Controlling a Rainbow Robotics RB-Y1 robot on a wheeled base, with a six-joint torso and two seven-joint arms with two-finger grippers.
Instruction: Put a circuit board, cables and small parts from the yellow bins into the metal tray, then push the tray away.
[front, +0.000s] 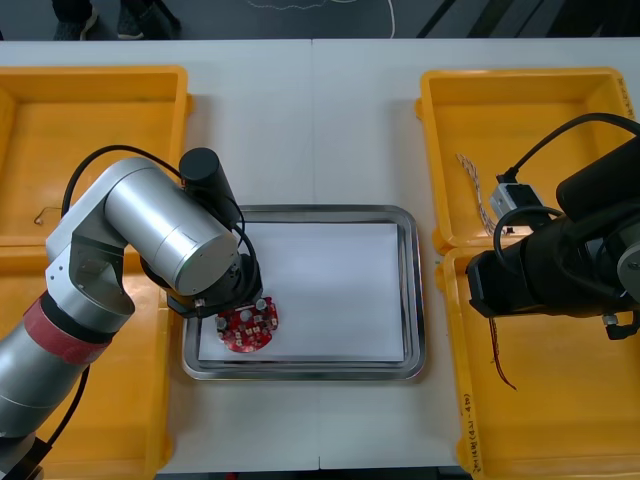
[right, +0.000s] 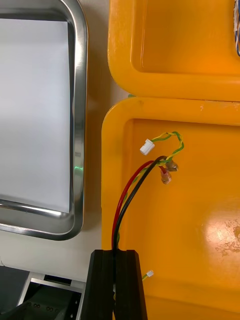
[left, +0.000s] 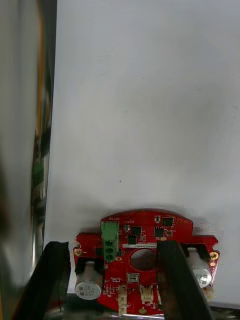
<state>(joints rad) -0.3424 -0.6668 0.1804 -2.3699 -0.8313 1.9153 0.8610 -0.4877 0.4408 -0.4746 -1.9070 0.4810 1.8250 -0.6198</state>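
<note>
At the metal tray's (front: 415, 290) lower left, circuit board (front: 247, 328) lies delivered between left gripper's (left: 111, 246) spread fingers; right gripper (right: 116, 255) clamps red and yellow cable (right: 125, 200), remainder pending.

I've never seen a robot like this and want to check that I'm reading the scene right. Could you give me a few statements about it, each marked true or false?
1. The red circuit board lies in the metal tray. True.
2. The board sits at the tray's far right corner. False: it is at the near left corner, by the left gripper.
3. The right gripper is shut on a red and yellow cable. True.
4. The right gripper hangs over the tray. False: it is over the near right yellow bin.
5. A twisted blue and white cable lies in the tray. False: it lies in the far right yellow bin.
</note>
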